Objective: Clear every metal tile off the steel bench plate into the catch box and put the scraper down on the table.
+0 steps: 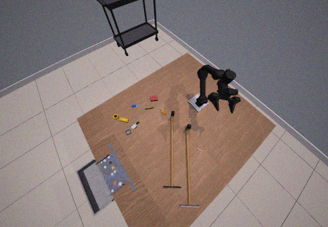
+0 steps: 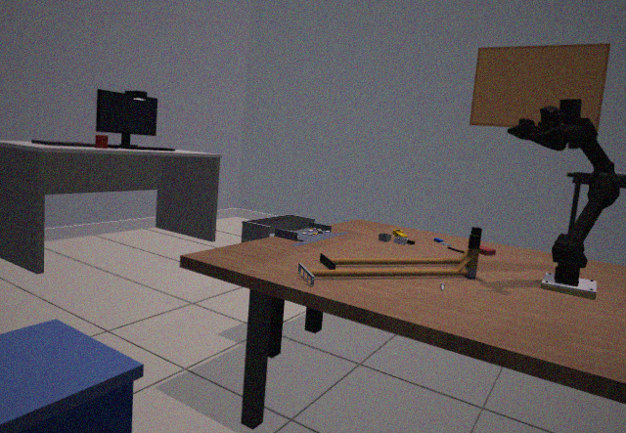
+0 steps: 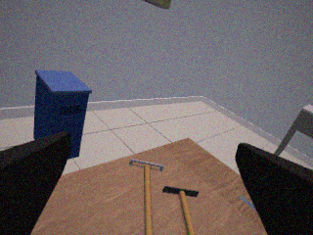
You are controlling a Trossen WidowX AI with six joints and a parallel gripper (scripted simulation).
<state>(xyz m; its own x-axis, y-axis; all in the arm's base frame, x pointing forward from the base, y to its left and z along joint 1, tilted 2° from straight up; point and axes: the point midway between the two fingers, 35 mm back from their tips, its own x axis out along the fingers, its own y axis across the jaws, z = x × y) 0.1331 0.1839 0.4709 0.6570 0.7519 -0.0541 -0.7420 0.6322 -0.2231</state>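
Gripping either long tool (image 1: 172, 150) (image 2: 399, 261) (image 3: 186, 211) (image 1: 188, 163) (image 2: 389, 271) (image 3: 148, 201) by its upright black grip likely limits twisting; the stiff shaft probably feels head-heavy; claw (image 1: 225, 111) (image 3: 156, 146) wide open, empty.

Before me, the brown wooden table (image 1: 148, 150) (image 2: 404, 302) (image 3: 112, 196) carried two long wooden-handled tools, one with a black head (image 1: 172, 186) (image 2: 327, 260) (image 3: 180, 191), one with a grey head (image 1: 189, 206) (image 2: 305, 274) (image 3: 146, 164), plus a red block (image 1: 154, 98) (image 2: 487, 250) and the steel bench plate (image 1: 120, 170) (image 2: 323, 238).

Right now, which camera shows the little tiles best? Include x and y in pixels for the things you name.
The top view: it looks down on the tiles (image 1: 113, 167) (image 2: 309, 232), showing them spread out on the metal plate (image 1: 120, 172) (image 2: 323, 239). The exterior view shows them only as small, low specks. The wrist view shows none.
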